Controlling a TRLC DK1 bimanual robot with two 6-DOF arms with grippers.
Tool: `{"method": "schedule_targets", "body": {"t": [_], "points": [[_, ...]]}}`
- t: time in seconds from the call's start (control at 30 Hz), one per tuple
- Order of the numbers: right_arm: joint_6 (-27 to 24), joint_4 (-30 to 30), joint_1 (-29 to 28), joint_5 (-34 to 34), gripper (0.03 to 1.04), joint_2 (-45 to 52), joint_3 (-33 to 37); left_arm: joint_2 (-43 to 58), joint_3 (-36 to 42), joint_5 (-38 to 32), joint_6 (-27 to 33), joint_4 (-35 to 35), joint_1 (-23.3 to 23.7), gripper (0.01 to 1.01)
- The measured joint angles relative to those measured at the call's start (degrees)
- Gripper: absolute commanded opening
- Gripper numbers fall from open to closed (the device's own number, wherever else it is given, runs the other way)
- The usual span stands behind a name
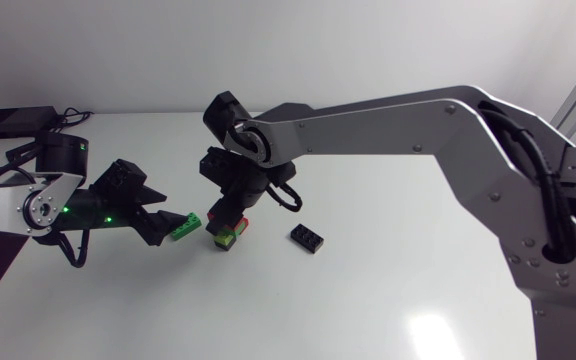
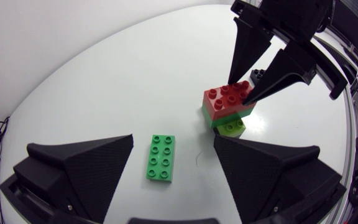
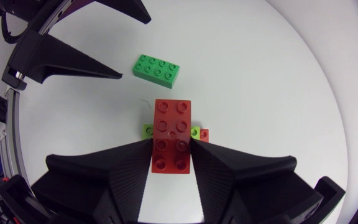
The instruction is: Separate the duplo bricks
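R gripper (image 3: 171, 142) is clenched on the red brick (image 3: 171, 118) topping the stack (image 1: 227, 236) at head-view centre, prob. to pull it off. L gripper (image 2: 173, 138) is released, w/ a loose green 2x4 brick (image 2: 161, 158) lying flat between its fingers, untouched. Lime brick (image 2: 232, 128) under the red is mostly hidden, size unclear.

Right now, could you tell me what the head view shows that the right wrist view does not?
Only the head view: the small black plastic duplo brick lying apart from the brick stack. Only the right wrist view: the red plastic brick's studded top between the right jaws. Both: the loose green rectangular plastic brick and that stack.
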Motion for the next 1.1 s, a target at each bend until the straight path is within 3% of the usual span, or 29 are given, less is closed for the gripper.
{"method": "schedule_targets", "body": {"t": [0.53, 0.8, 1.1], "points": [[0.02, 0.87, 0.20, 0.04, 0.46, -0.02, -2.97, 0.00, -0.68, 1.11, -0.02, -0.02, -3.87, 0.920], [0.04, 1.31, 0.70, 0.04, 0.14, -0.09, -3.10, 0.00, -2.25, 1.09, -0.02, 0.02, -5.25, 0.920], [0.74, 0.74, 0.79, -1.09, 0.12, -0.28, -3.10, 0.00, -2.49, 1.09, -0.02, 0.07, -6.25, 0.920]]}}
